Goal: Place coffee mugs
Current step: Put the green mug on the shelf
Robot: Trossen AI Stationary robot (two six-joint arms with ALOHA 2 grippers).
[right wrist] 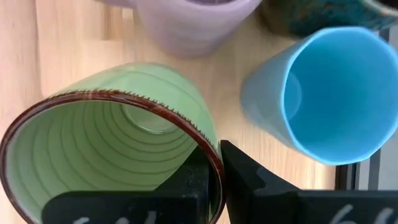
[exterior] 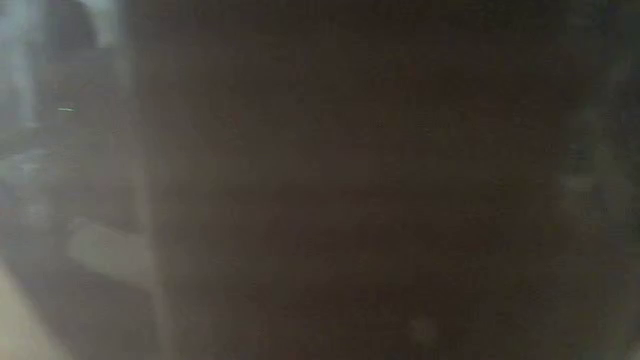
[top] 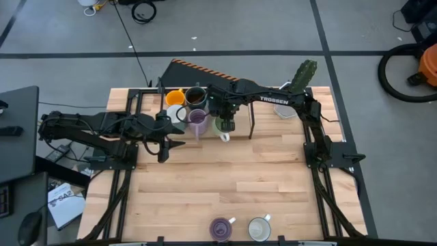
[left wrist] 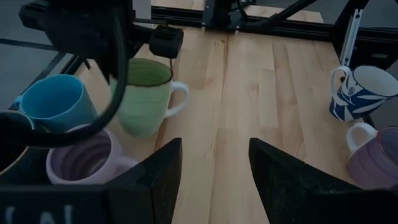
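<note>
Several mugs cluster at the table's far middle: orange (top: 175, 98), dark brown (top: 196, 96), white (top: 177, 113), purple (top: 198, 121), green (top: 224, 126) and blue (left wrist: 53, 102). My right gripper (right wrist: 214, 180) reaches in from the right and is shut on the green mug (right wrist: 112, 155). The blue mug (right wrist: 329, 93) stands close beside it. A second purple mug (top: 220, 229) and a white mug with a blue pattern (top: 259, 229) stand at the near edge. My left gripper (top: 176, 144) hovers open just left of the cluster, touching nothing. The low view is blocked by something dark. My right gripper pinches the green mug's rim (right wrist: 214, 163) from above, pointing down, one finger (right wrist: 189, 183) inside the mug and the other (right wrist: 252, 180) outside its wall. The mug stays upright (left wrist: 143, 93); whether its base is off the table I cannot tell.
A white angular pot with a green cactus (top: 295, 87) stands at the far right corner. Bare wood (top: 232, 178) stretches between the cluster and the two near-edge mugs. Metal frame legs (left wrist: 217, 15) rise along the far edge.
</note>
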